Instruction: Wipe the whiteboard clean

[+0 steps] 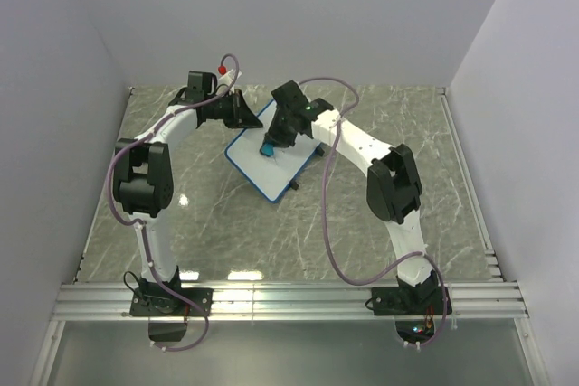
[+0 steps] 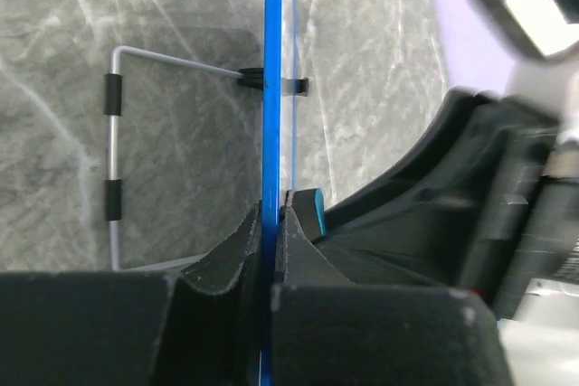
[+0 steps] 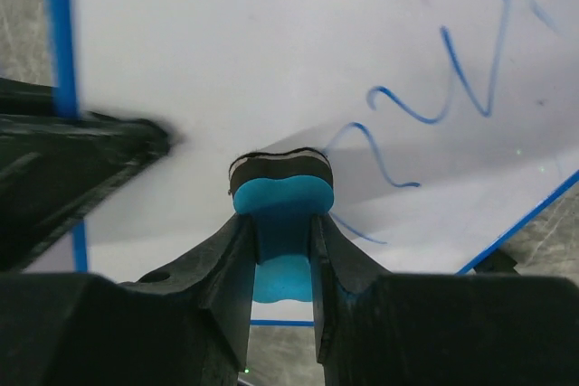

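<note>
Marble table (image 1: 389, 124) carries the whiteboard (image 1: 271, 180) toward 12 o'clock of centre. Left gripper (image 2: 270, 221) jaws pinch its blue edge at 11 o'clock. Right gripper (image 3: 282, 234) jaws squeeze a blue eraser (image 3: 282, 201) pressed on the board, with scribbles (image 3: 425, 115) at the eraser's 2 o'clock.

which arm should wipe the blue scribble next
Right. The right gripper is shut on the eraser, pressed to the whiteboard just beside the blue scribble. The left gripper is clamped on the board's edge, apparently steadying it.
</note>
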Robot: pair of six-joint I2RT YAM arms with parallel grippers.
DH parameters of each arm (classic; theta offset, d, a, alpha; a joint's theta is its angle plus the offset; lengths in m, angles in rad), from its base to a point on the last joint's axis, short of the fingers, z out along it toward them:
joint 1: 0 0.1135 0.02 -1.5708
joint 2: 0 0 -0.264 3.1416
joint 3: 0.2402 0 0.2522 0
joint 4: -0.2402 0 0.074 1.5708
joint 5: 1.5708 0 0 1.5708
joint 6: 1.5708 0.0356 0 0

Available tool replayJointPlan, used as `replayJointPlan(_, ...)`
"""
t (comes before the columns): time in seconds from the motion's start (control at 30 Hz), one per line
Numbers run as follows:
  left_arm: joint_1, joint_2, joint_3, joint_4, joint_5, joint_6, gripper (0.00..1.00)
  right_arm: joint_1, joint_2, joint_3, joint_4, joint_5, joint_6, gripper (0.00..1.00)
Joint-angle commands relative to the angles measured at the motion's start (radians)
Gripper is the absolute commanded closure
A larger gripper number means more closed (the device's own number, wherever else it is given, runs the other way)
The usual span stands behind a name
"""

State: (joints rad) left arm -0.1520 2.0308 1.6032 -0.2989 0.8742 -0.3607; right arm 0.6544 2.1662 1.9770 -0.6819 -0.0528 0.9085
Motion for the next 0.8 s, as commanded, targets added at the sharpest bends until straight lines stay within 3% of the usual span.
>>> replayJointPlan(0.0, -0.001, -0.017, -0.022, -0.031, -0.049, 0.026, 1.00, 0.014, -0.014, -0.082, 0.085, 0.045, 0.052, 1.00)
replayJointPlan(0.33, -0.004, -0.037, -0.011, -0.057, -0.067, 0.029, 1.00, 0.017, 0.014, -0.251, 0.125, 0.077, 0.050, 1.00)
replayJointPlan(0.47, -0.004, -0.032, 0.009, -0.068, -0.072, 0.034, 1.00, 0.017, -0.061, -0.519, 0.231, 0.056, 0.043, 1.00)
replayJointPlan(0.6, -0.004, -0.035, 0.004, -0.069, -0.078, 0.037, 1.00, 0.024, -0.107, -0.677, 0.295, 0.011, 0.047, 1.00)
replayJointPlan(0.77, -0.008, -0.040, 0.003, -0.075, -0.084, 0.042, 0.99, 0.027, -0.108, -0.624, 0.269, 0.025, 0.026, 1.00)
